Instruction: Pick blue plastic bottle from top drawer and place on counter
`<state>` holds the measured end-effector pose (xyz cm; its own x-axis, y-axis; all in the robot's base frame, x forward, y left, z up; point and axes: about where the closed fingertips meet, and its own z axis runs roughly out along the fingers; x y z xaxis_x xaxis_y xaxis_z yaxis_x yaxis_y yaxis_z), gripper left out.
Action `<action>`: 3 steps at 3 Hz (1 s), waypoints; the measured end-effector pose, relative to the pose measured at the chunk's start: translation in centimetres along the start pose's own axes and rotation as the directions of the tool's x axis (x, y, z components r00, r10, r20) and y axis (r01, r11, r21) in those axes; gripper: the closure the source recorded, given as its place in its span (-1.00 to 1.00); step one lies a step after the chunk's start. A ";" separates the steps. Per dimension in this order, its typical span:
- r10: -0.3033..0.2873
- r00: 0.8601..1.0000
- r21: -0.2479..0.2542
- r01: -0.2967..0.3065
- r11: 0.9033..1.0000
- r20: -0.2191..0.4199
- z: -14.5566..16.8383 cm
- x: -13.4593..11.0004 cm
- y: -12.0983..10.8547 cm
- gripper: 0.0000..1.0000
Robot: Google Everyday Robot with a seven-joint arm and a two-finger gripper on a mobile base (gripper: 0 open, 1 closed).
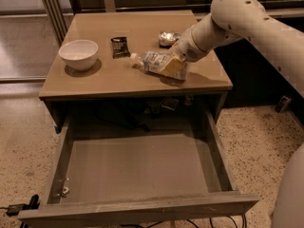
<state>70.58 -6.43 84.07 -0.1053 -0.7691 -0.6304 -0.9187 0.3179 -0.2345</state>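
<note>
The big drawer [135, 172] is pulled out at the front, and no bottle shows on its flat floor. Behind it is the tan bench [142, 27]. The white arm [237, 13] reaches in from the right, down to the bench top. A white bowl [78, 54] sits at the left of the bench. The bottle [151, 61] is on the bench, near the middle, lying on its side. Its long way runs left to right, with the white cap pointing left toward the bowl. The gripper [175, 65] is at the bottle's right end, touching it, and I cannot tell if it is squeezing or loose. A black packet [119, 46] and a silver bag [167, 38] lie just behind. I think the job is nearly done. Next, the gripper should lift off up and to the right, so the bottle does not roll.
</note>
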 end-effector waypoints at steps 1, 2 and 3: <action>0.000 1.000 0.000 0.000 1.000 0.000 0.0 0.0 0.0 -0.22; 0.000 1.000 0.000 0.000 1.000 0.000 0.0 0.0 0.0 -0.69; 0.000 1.000 0.000 0.000 1.000 0.000 0.0 0.0 0.0 -1.00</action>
<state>70.58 -6.41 84.05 -0.1052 -0.7691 -0.6304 -0.9188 0.3177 -0.2342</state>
